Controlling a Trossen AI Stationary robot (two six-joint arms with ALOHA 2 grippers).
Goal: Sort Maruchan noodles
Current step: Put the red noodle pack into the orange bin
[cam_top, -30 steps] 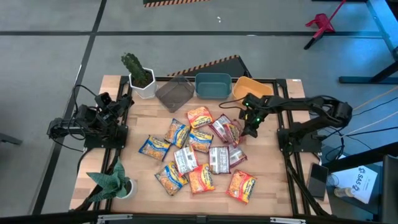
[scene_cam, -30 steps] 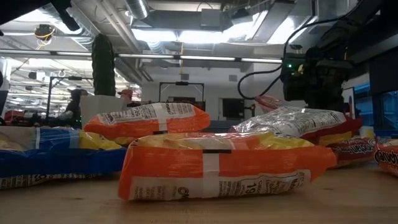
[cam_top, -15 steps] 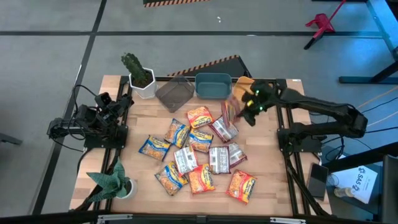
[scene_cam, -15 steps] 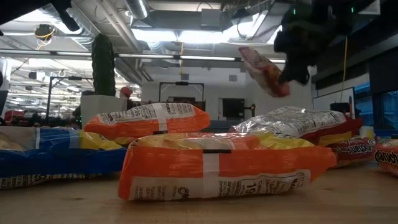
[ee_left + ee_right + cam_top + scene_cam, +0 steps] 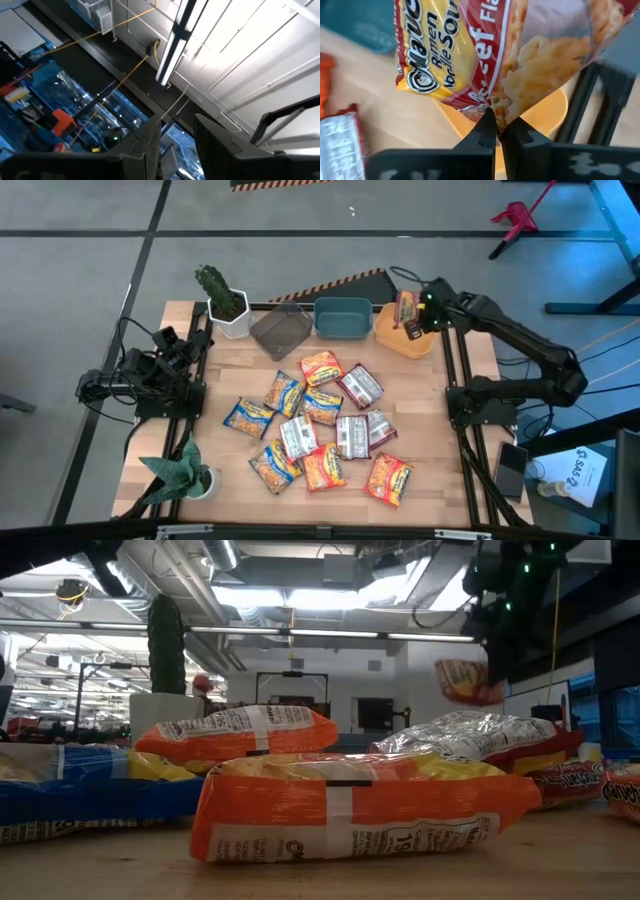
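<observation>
One camera looks straight down on the wooden table (image 5: pixel 420 430); another sits at tabletop level; both share the crinkly ramen packets (image 5: pixel 322 368).

The red-and-yellow ramen packet (image 5: pixel 505 55) hanging in the right wrist view is showing part of the brand as "Maruc", then "Ramen Noodle Soup" and the letters "eef Fla". A white sheet (image 5: pixel 578 471) beside the desk is showing "SAS". The orange packet (image 5: pixel 350 810) in the low view is showing digits that look like "19".
</observation>
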